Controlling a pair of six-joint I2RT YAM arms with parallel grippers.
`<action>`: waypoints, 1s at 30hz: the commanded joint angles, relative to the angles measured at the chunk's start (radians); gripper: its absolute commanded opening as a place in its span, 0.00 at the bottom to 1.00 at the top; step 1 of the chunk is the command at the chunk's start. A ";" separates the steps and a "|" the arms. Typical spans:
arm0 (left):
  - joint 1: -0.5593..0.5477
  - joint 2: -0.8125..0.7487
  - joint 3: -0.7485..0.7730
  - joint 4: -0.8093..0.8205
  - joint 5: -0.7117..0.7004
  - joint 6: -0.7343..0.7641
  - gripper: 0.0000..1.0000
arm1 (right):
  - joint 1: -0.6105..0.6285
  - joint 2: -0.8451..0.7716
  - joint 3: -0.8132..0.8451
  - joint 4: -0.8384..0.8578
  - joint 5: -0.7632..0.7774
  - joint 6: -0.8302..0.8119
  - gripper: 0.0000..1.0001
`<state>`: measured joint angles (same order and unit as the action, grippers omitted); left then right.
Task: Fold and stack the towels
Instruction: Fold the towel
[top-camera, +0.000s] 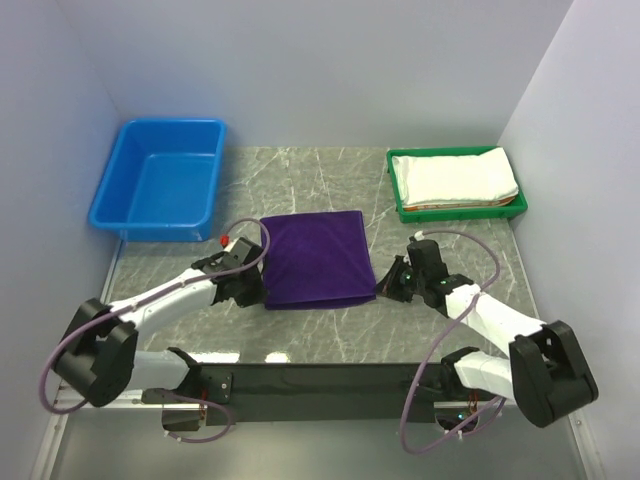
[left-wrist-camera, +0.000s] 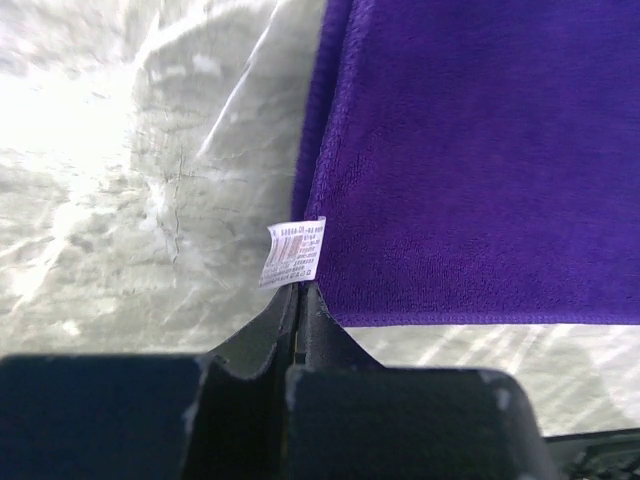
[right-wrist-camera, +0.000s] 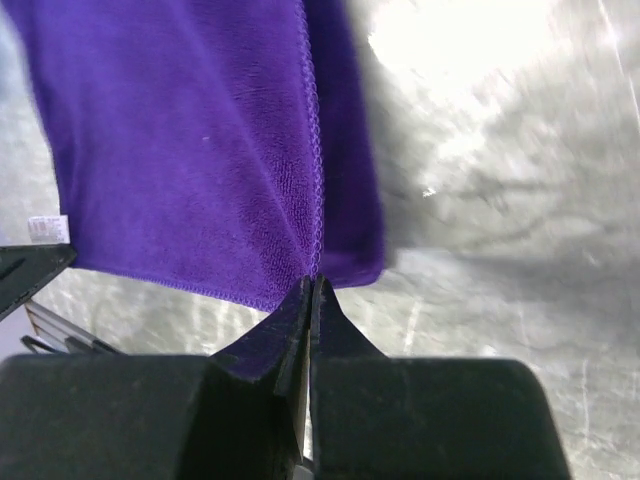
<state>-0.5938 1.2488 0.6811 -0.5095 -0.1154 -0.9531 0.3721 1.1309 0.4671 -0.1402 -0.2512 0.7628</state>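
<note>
The purple towel (top-camera: 316, 258) is lying flat in the middle of the counter (top-camera: 300, 180). It is looking doubled over on itself, since a second layer is peeking out along its side edges in both wrist views. The left claw (left-wrist-camera: 300, 296) is sitting pinched together on the near left corner, right where the white care label (left-wrist-camera: 292, 255) is sticking out. The right claw (right-wrist-camera: 311, 290) is biting, fingers together, on the near right corner at the stitched hem. To my eye the step in hand is straightening the near edge over the layer below. Doing it well is going to mean lowering both corners evenly onto the layer below. The edge between the claws needs holding taut so it isn't sagging, then laying down square on the near edge of the layer below before letting go. I'm doubting whether each pinch is catching every layer or only the top one; a slipping layer is going to leave the fold crooked. At the far right the green tray (top-camera: 460, 213) is holding the white towel (top-camera: 455, 176), folded, with a sliver of the orange towel (top-camera: 445, 207) showing beneath it, as far as I can tell. The blue tub (top-camera: 150, 228) is sitting at the far left, well apart from the cloth. Nothing is standing between the purple towel and the tray. The tray's raised rim is going to need clearing, though, and the cables (top-camera: 478, 240) looping off both wrists are hanging near the corners.
</note>
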 joint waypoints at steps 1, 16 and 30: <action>-0.006 0.059 -0.029 0.078 0.043 -0.015 0.01 | -0.009 0.049 -0.016 0.057 0.001 0.036 0.00; -0.006 0.106 -0.072 0.101 0.031 -0.015 0.01 | -0.009 0.197 -0.025 0.080 0.000 0.056 0.00; -0.014 -0.052 -0.063 -0.010 0.022 -0.041 0.42 | -0.007 0.037 -0.004 -0.053 0.062 0.013 0.41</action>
<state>-0.5987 1.2457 0.6056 -0.4755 -0.0853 -0.9791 0.3695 1.2236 0.4385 -0.1284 -0.2340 0.8024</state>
